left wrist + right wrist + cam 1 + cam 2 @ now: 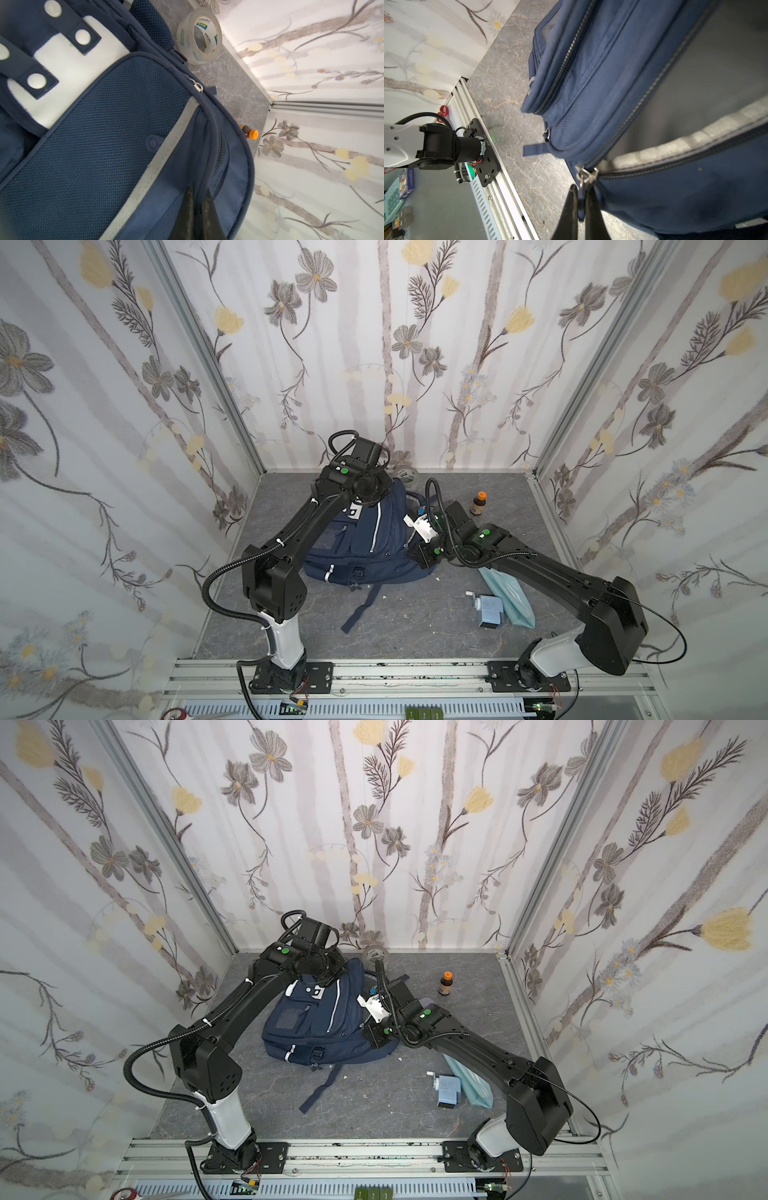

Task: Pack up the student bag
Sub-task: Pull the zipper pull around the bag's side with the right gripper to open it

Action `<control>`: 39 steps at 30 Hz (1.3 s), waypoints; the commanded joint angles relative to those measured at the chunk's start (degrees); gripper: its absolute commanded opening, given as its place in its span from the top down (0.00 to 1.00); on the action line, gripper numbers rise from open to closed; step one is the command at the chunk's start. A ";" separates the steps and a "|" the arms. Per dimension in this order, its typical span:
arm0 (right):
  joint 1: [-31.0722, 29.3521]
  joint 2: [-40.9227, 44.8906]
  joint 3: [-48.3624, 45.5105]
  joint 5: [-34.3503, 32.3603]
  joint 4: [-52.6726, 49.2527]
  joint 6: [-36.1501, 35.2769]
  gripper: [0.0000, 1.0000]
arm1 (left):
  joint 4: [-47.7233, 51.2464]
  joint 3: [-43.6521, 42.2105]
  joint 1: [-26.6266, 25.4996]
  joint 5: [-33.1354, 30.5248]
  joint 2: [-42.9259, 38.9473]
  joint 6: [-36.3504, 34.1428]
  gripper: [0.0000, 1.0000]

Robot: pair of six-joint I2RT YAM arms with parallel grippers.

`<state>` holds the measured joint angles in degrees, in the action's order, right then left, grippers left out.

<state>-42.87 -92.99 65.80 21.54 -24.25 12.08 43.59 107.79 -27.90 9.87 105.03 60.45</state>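
Observation:
The student bag [361, 543] [320, 1019] is navy with white patches and stripe trim, and it lies in the middle of the grey floor in both top views. My left gripper [198, 190] is at the bag's far top end, shut on a fold of blue fabric beside a zip. My right gripper [582, 190] is at the bag's right side [413, 552], shut on the blue zip pull [583, 199] of the main compartment. That compartment gapes open, showing a dark inside with a pale edge [695, 137]. In the top views both grippers' fingertips are hidden by the wrists.
A clear tape roll [405, 475] [199, 35] stands behind the bag by the back wall. A small brown bottle with an orange cap [478, 504] [250, 133] is at the back right. A teal pouch [509, 597] and a blue box [489, 610] lie under the right arm. A bag strap [361, 608] trails forward.

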 commanded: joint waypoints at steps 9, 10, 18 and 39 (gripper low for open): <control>-9.80 1.14 -9.34 -8.00 17.16 7.02 1.00 | -18.23 -4.22 0.36 -12.70 -4.51 16.03 1.00; -10.67 1.12 -10.05 -9.08 19.21 7.06 1.00 | -18.17 -4.34 0.23 -13.66 -4.58 16.61 1.00; -17.26 -4.24 -8.74 -16.50 27.56 5.42 1.00 | -16.70 -2.25 -0.53 -19.16 -2.99 20.15 1.00; -20.98 -19.39 3.38 -17.36 27.20 2.59 0.81 | -13.18 -0.38 -0.44 -13.80 -2.82 13.66 1.00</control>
<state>-63.11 -113.10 68.66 -3.14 7.01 16.80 43.83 108.18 -28.84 -6.20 103.83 76.93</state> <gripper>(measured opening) 0.151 0.062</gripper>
